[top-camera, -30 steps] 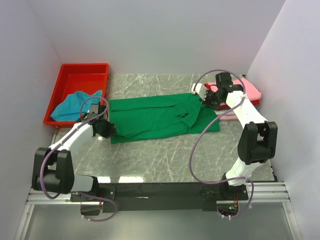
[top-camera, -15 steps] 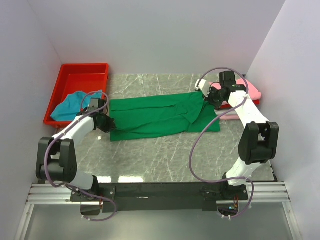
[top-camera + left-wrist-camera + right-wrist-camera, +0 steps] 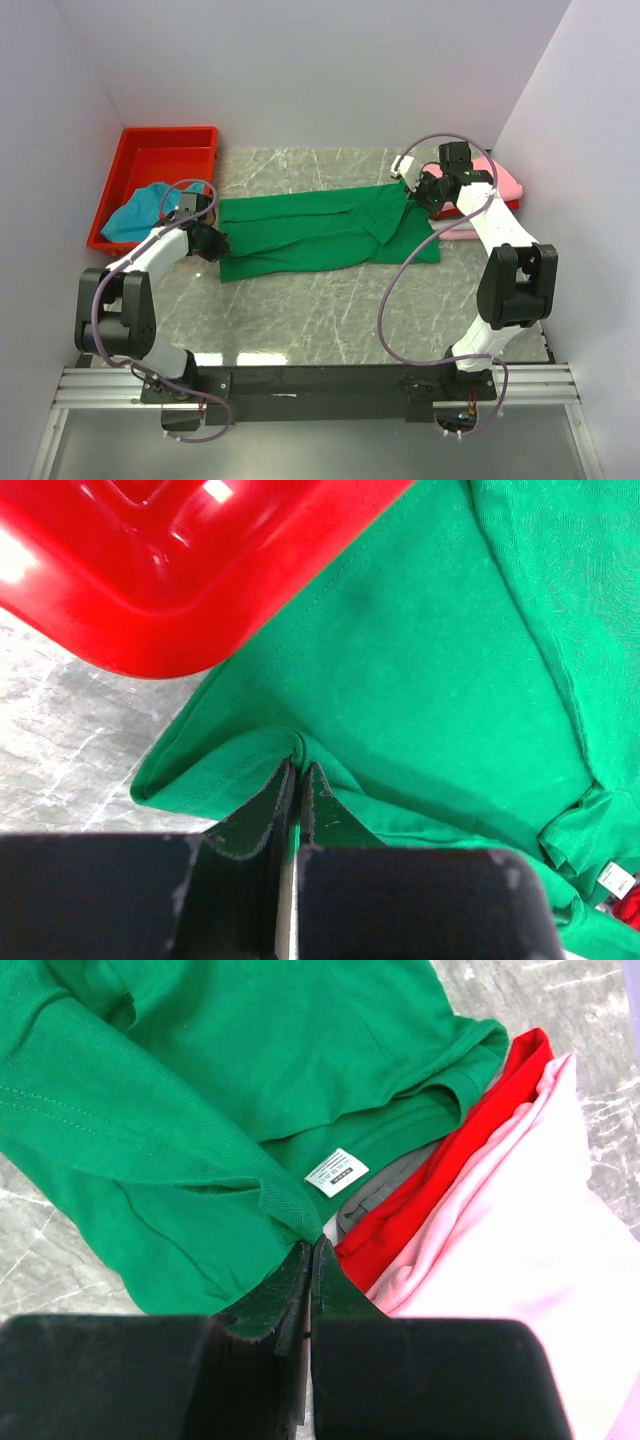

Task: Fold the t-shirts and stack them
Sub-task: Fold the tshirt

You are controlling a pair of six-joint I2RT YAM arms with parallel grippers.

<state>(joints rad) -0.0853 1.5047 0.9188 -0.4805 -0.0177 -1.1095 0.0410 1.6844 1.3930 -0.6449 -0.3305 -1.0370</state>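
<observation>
A bright green t-shirt [image 3: 320, 230] lies stretched across the marble table between the two arms. My left gripper [image 3: 212, 243] is shut on the green t-shirt's left edge [image 3: 250, 750], pinching a fold beside the red tray. My right gripper [image 3: 418, 190] is shut on its right edge [image 3: 290, 1210], near the white neck label [image 3: 336, 1172]. Folded pink [image 3: 520, 1220] and red [image 3: 450, 1180] t-shirts lie stacked at the far right [image 3: 500, 185], with a grey layer showing under the red one. A teal-blue t-shirt [image 3: 150, 212] sits in the tray.
The red plastic tray [image 3: 160, 160] stands at the back left, its corner [image 3: 160, 600] just beside my left fingers. White walls close in the table on three sides. Bare marble [image 3: 330, 310] runs in front of the green shirt.
Both grippers have moved slightly toward the back, keeping the green t-shirt stretched out. The fold that lay over its right part a second ago is still there.
</observation>
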